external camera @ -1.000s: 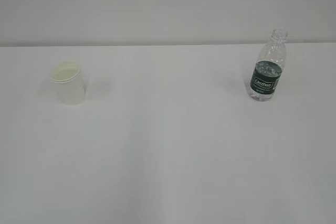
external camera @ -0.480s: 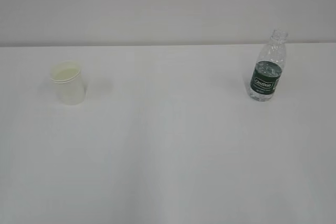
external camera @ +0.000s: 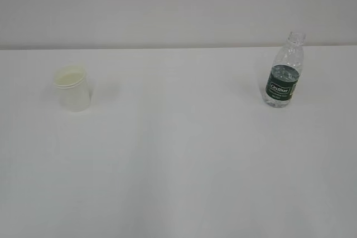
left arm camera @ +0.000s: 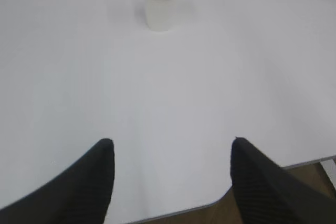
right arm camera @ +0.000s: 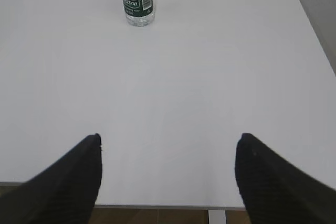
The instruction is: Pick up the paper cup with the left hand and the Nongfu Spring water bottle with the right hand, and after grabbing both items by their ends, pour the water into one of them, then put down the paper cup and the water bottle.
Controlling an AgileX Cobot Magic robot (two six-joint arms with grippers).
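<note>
In the exterior view we see the paper cup (external camera: pixel 72 88) standing in the left middle of the frame on the white worktop (external camera: pixel 178 154), its long axis upright, the rolled rim and open mouth pointing up and the narrower base down. Well apart from it, in the right middle of the frame, the water bottle (external camera: pixel 285 72) stands upright too, its uncapped neck pointing up, its dark green label facing us; we cannot make out any water line inside it. No arm shows in this view. In the left wrist view we find the cup at the top centre of the frame, upright, mouth up, well ahead of the left hand (left arm camera: pixel 170 153), whose two black fingers (left arm camera: pixel 84 187) rise from the bottom corners with the jaws spread wide and nothing between them. In the right wrist view the bottle stands at the top of the frame, left of centre, its neck cut off by the upper edge, and the right hand (right arm camera: pixel 168 148) sits low in the frame, jaws likewise parted and empty above the near edge of the worktop.
</note>
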